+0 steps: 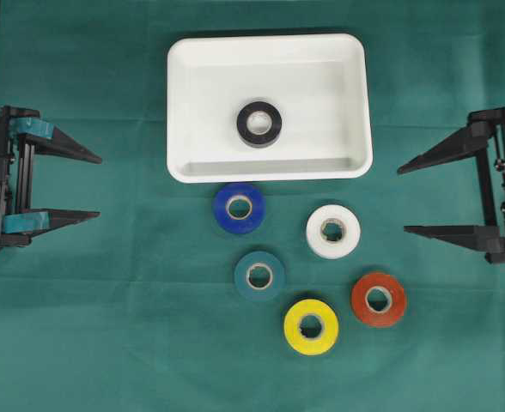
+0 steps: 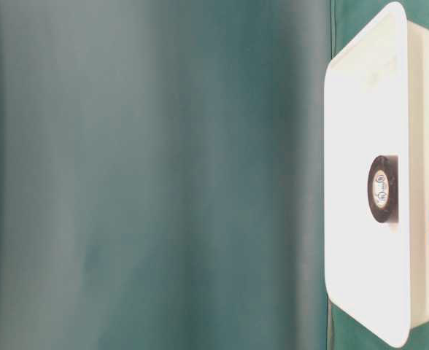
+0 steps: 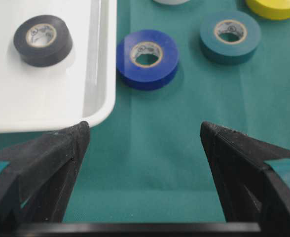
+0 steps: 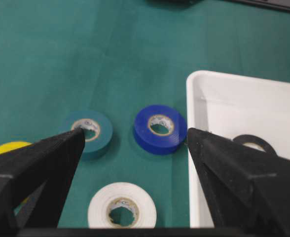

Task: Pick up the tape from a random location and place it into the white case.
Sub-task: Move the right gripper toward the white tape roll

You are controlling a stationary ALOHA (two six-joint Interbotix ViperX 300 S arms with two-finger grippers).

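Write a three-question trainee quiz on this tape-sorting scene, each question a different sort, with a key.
1. True or false: the black tape lies inside the white case.
2. How many tape rolls lie on the green cloth outside the case?
3. Which roll lies closest to the case? A) blue tape B) yellow tape C) red tape

Key: 1 true; 2 five; 3 A.

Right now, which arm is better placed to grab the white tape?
Right, probably. The white tape lies nearest the right gripper, whose open fingers face it across bare cloth. From the left gripper, the blue tape lies along that path.
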